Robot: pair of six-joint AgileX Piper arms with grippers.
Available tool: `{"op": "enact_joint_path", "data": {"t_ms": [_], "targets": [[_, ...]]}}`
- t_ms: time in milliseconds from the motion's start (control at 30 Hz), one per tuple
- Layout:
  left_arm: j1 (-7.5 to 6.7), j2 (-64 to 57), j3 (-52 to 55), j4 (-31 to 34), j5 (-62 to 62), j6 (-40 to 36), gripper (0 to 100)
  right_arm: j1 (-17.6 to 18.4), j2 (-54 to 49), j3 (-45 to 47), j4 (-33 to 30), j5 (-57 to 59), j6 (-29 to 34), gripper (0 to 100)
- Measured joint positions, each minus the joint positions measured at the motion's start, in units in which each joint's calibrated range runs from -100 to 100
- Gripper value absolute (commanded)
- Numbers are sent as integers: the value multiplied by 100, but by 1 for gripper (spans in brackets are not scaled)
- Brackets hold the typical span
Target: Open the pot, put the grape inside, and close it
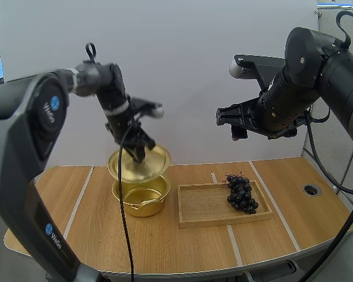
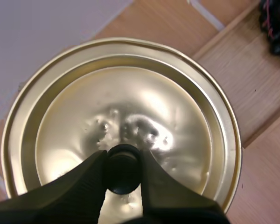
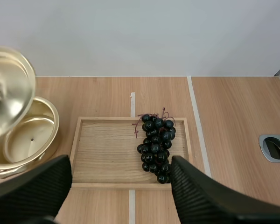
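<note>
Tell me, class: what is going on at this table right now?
The left gripper is shut on the knob of the lid and holds the lid, tilted, just above the open pot. The right gripper hangs open in the air over the tray. The grapes lie on the tray, beside the pot, not yet picked up. So the pot is open and nothing is in it yet.

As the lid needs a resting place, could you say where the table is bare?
The table is bare left of the pot, in front of it, and right of the tray. The tray's left half is free; grapes crowd its right end.
</note>
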Motion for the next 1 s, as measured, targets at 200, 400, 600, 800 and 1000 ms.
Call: {"op": "enact_joint_path", "data": {"t_ms": [200, 400, 600, 800, 1000], "targets": [[0, -757, -871, 0, 45, -127, 0, 0, 0, 0, 0, 0, 0, 100], [0, -1283, -1947, 54, 45, -171, 0, 0, 0, 0, 0, 0, 0, 100], [0, -1519, -3119, 251, 45, -379, 0, 0, 0, 0, 0, 0, 0, 100], [0, -1541, -4274, 546, 45, -636, 0, 0, 0, 0, 0, 0, 0, 100], [0, -1566, -5181, 582, 45, -767, 0, 0, 0, 0, -205, 0, 157, 100]]}}
